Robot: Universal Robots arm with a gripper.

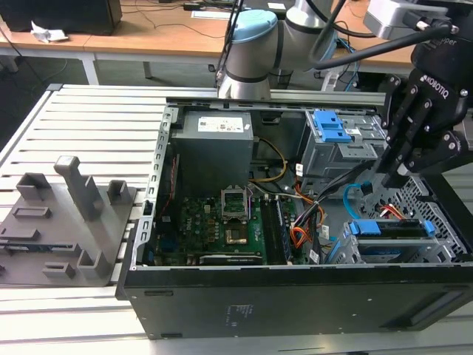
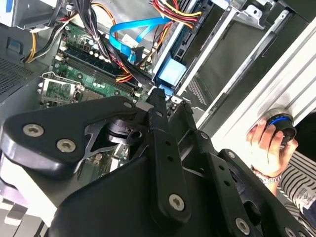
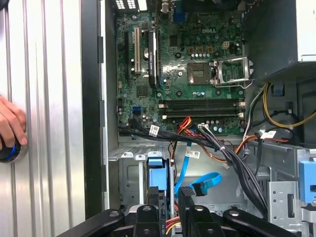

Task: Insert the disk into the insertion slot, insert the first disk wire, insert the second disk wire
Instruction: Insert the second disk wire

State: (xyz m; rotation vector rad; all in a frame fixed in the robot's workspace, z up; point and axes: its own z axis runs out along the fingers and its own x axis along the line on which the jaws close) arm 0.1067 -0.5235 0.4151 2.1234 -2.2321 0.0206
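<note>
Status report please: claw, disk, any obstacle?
The claw hovers above the disk. It sits in the insertion slot; second disk wire loops beside. A hand rests outside the case.

A wooden desk [image 1: 148, 33] stands beyond the slatted metal table [image 1: 96, 126], on dark floor [image 1: 37, 74].

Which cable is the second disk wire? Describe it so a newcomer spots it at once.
Inside the open computer case, go to the drive cages on the exterior view's right. The second disk wire is the thin, flat, light-blue cable looping there; its neighbours are round orange, red, yellow and black wires.
</note>
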